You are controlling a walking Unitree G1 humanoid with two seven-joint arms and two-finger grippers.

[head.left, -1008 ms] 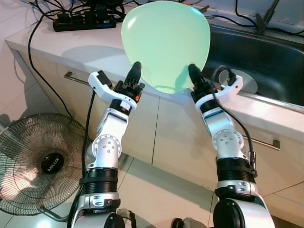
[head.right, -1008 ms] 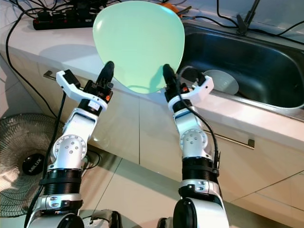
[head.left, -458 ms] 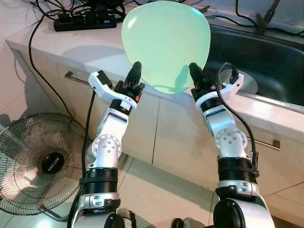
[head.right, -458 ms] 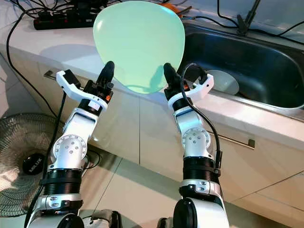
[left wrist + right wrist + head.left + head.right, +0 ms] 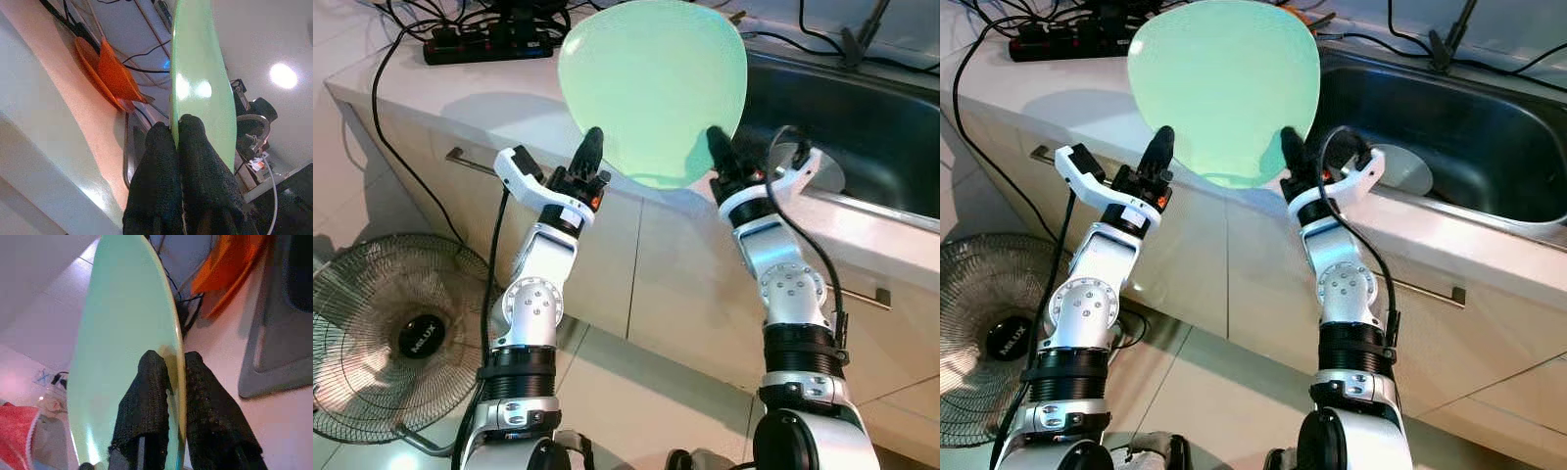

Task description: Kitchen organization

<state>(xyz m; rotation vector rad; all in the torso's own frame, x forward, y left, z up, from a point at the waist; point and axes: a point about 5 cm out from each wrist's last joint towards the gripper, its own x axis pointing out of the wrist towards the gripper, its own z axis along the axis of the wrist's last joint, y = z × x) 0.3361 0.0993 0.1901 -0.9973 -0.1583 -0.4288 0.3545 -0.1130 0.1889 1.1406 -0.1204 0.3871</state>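
Note:
A large pale green plate (image 5: 652, 86) is held nearly flat in the air over the counter's front edge. My left gripper (image 5: 591, 147) is shut on its lower left rim, and in the left wrist view the rim (image 5: 195, 88) runs between the black fingers (image 5: 166, 161). My right gripper (image 5: 716, 147) is shut on the lower right rim; the right wrist view has the plate (image 5: 122, 352) pinched between two fingers (image 5: 146, 391). A steel sink (image 5: 862, 108) lies behind the plate to the right.
A white dish (image 5: 818, 166) lies in the sink. A black power strip (image 5: 484, 44) with cables sits at the counter's back left. Orange items (image 5: 105, 73) lie behind the plate. A floor fan (image 5: 396, 333) stands low on the left. Drawer handles (image 5: 470, 162) run under the counter.
The plate has tipped slightly further away and to the left with both grippers still clamped on it. My right wrist has rolled a little, shifting its white camera bracket.

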